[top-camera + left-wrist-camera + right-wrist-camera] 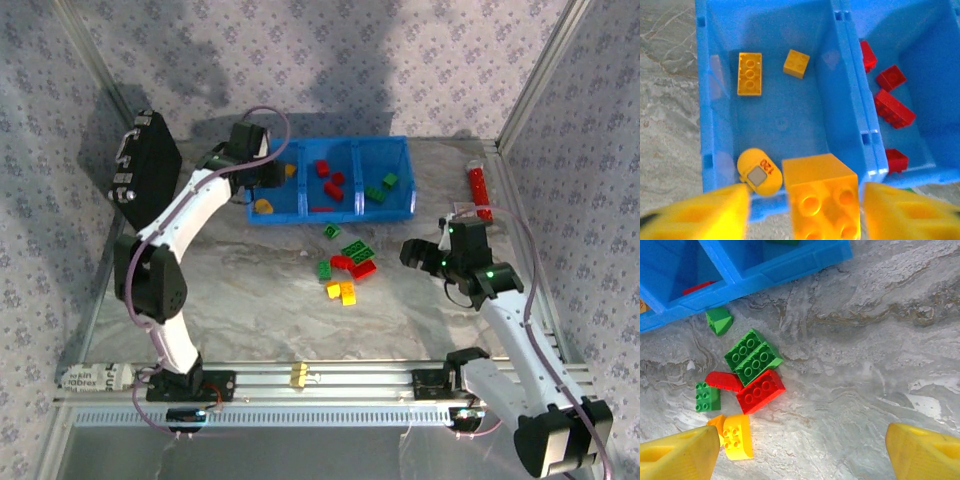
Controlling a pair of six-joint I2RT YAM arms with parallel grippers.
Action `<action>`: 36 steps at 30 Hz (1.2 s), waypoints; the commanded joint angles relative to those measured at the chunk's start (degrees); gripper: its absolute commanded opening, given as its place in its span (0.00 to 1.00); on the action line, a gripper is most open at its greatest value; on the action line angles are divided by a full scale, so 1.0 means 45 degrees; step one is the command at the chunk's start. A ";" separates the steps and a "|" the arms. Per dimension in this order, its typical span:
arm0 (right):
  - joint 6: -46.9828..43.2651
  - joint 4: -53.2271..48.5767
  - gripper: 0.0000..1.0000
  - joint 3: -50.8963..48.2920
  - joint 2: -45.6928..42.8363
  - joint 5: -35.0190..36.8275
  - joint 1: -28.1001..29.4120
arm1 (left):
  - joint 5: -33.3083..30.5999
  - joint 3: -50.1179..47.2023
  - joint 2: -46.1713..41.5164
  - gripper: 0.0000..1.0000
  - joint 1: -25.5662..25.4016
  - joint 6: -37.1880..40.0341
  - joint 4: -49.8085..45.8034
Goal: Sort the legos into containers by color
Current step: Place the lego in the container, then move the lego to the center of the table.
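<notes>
The blue tray (pixel 330 216) lies at the back of the table. Its left compartment (pixel 780 120) holds two yellow legos (pixel 749 73) and a rounded yellow piece (pixel 759 171). Red legos (pixel 894 107) lie in the middle compartment and green ones (pixel 383 188) in the right. My left gripper (pixel 805 210) hangs open over the left compartment's near wall, and a yellow lego (pixel 822 195) sits loose between its fingers with a gap on each side. My right gripper (pixel 802 450) is open over bare table, right of a loose cluster of green (pixel 752 356), red (pixel 760 390) and yellow (pixel 737 436) legos.
A black case (pixel 145 160) stands at the far left beside the left arm. A red tube (pixel 479 190) lies right of the tray. One small green lego (pixel 719 320) rests against the tray's front wall. Metal frame posts bound both sides.
</notes>
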 commanded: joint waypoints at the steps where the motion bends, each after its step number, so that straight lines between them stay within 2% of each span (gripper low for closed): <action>1: 0.0208 -0.0043 0.88 0.0052 -0.0049 0.0367 0.0293 | 0.0160 -0.0130 -0.0784 0.79 -0.0054 0.0076 0.0315; 4: 0.0213 0.0033 0.88 -0.0138 -0.0050 0.0414 0.0378 | 0.0179 -0.2141 -0.2278 0.82 -0.0097 -0.0344 0.1832; 8: 0.0203 0.0166 0.88 -0.0301 0.0230 0.0275 0.0662 | 0.0093 -0.3668 -0.3618 0.82 -0.0266 -0.0536 0.1785; 17: 0.0125 0.0171 0.85 -0.0204 0.1359 0.0879 0.2894 | -0.0996 -0.7373 -0.6569 0.80 -0.1719 -0.1055 0.1859; 26: 0.0571 0.1112 0.76 0.0479 0.4233 0.1819 0.5995 | -0.1188 -1.0537 -0.8707 0.79 -0.2779 -0.2625 0.2170; 36: 0.0881 0.1454 0.72 0.1897 0.7806 0.2494 0.7600 | -0.1304 -1.2697 -1.0879 0.78 -0.3262 -0.3865 0.1656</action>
